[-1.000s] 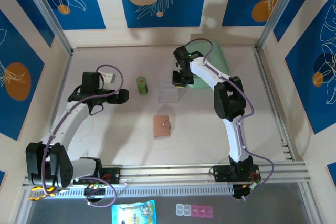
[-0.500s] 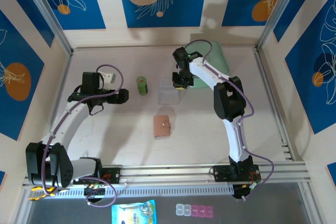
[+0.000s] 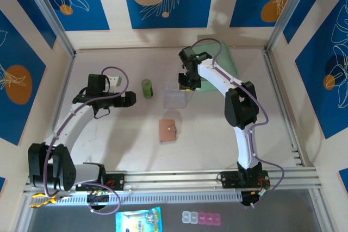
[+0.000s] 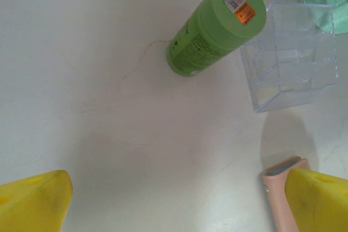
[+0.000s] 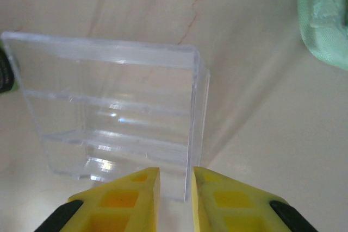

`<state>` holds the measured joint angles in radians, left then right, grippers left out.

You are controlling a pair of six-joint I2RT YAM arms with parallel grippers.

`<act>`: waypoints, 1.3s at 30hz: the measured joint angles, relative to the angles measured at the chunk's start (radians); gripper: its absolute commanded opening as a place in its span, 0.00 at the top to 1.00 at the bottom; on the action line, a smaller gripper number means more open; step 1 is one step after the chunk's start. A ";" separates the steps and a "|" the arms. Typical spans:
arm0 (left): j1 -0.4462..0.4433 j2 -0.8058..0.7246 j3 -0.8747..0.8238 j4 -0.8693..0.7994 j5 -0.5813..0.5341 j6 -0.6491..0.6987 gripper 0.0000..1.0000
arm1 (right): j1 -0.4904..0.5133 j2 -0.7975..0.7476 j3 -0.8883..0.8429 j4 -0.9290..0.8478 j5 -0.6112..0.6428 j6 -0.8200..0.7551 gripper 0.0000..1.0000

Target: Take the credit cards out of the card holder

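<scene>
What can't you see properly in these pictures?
- Cards: top view, the holder lies closed, so any inside are hidden.
- Holder: left wrist view, mostly behind a left finger and cut by the bottom edge.
- Pouch: top view, partly under the right arm.
- Right gripper: right wrist view, unclear whether it pinches the box wall.

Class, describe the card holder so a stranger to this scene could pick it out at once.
On the pale table, look near the middle. Toward the near edge from the clear plastic box and the green cylinder lies the card holder, closed. It alone is tan-pink leather, small and squarish, with a snap tab.
</scene>
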<state>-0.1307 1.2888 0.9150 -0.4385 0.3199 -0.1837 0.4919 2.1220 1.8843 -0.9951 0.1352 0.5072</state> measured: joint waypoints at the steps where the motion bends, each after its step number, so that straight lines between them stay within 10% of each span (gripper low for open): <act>1: -0.011 0.011 0.005 -0.003 0.008 -0.018 0.04 | 0.003 -0.022 -0.016 0.003 0.000 0.000 0.76; 14: -0.232 0.044 -0.100 0.150 0.117 -0.352 0.22 | 0.149 -0.291 -0.362 0.108 -0.024 0.073 0.72; 31: -0.364 0.144 -0.342 0.547 0.216 -0.707 0.96 | 0.356 -0.251 -0.472 0.148 -0.031 0.256 0.73; 39: -0.376 0.177 -0.393 0.636 0.251 -0.771 1.00 | 0.393 -0.165 -0.443 0.124 -0.008 0.289 0.69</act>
<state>-0.5064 1.4658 0.5224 0.1974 0.5709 -0.9546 0.8848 1.9568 1.4410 -0.8715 0.1272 0.7959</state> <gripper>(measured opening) 0.046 0.302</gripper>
